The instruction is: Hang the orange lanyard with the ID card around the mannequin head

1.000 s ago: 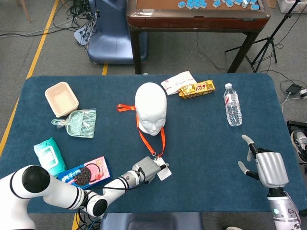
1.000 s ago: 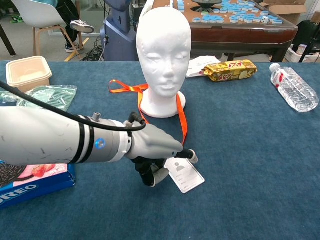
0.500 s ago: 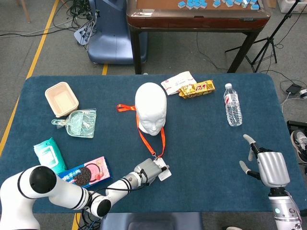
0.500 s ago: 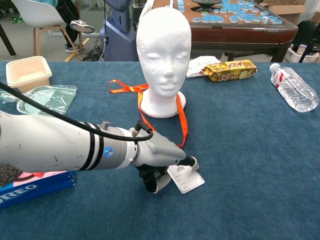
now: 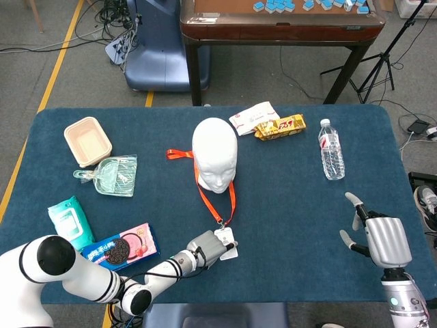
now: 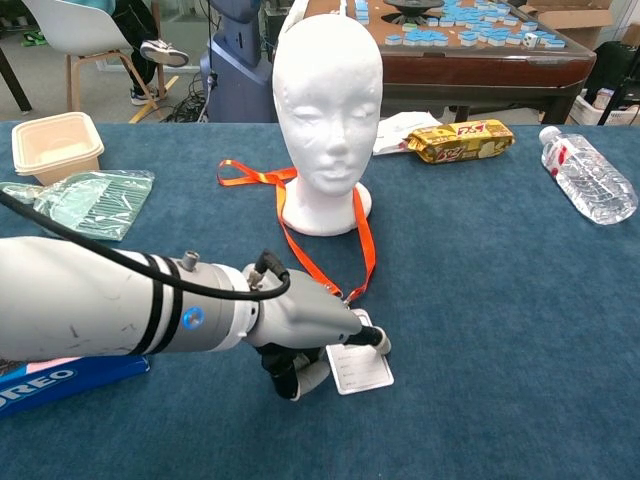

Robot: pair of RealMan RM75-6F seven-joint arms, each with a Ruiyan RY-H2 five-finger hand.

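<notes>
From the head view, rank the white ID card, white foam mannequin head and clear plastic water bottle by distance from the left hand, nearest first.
1. White ID card: at the left hand, touching its fingertips.
2. White foam mannequin head: mid-table, beyond the hand.
3. Clear plastic water bottle: far right side.

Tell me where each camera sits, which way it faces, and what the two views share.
Head view: high above the near table edge, looking down the blue table; shows the left hand and open right hand.
Chest view: low at the near edge, facing the mannequin head straight on; shows only the left arm and hand.
Shared: mannequin head, orange lanyard, ID card under the left hand's fingers, water bottle.
</notes>
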